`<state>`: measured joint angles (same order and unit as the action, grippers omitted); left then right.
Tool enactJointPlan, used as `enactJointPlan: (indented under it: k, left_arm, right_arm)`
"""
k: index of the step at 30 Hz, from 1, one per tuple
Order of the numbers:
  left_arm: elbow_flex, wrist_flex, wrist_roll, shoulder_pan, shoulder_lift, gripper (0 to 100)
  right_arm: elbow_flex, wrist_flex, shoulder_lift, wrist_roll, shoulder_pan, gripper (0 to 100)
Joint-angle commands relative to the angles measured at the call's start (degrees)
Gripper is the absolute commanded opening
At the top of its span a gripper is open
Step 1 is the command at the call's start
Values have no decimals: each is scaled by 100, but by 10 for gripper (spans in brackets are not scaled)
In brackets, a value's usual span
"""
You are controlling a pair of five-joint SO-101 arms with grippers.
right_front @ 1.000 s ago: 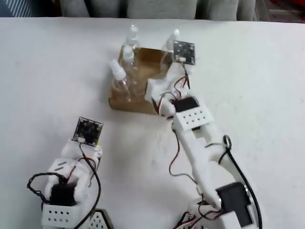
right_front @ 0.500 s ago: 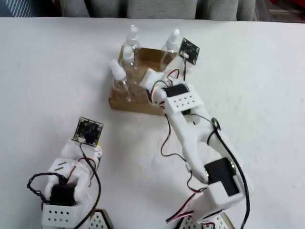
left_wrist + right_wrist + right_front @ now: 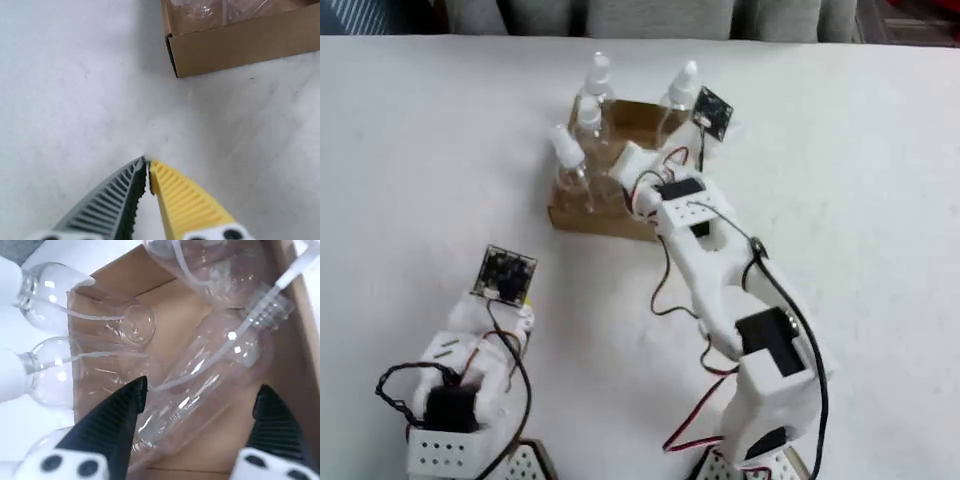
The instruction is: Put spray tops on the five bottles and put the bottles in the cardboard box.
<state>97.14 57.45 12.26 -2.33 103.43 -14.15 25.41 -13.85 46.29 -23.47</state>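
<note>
The right jaws stand wide open above the cardboard box, over a clear spray bottle lying tilted inside beside the upright bottles. It looks light, thin-walled and slippery, so a gentle grip at the stiffer neck seems safest. The left jaws are closed over the worktop.

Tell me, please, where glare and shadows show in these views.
Right wrist view: bright glints on the clear plastic bottles in the brown cardboard box. Left wrist view: a soft shadow on the white table beside the box's corner. High view: even light over the table.
</note>
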Motion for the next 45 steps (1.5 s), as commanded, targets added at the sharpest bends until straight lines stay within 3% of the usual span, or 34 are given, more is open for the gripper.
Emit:
enactJointPlan:
  k: [1,25,33,45]
  left_arm:
    - [-9,-18,53,-31,31,22]
    - [-9,-18,53,-31,31,22]
    - [-9,-18,53,-31,31,22]
    - [-9,-18,53,-31,31,22]
  right_arm:
    - [299,-110,-48,53,-4,290]
    - [325,-1033,-787,53,189,283]
    - [316,-1042,-884,53,523,8]
    - [290,-998,-945,53,681,16]
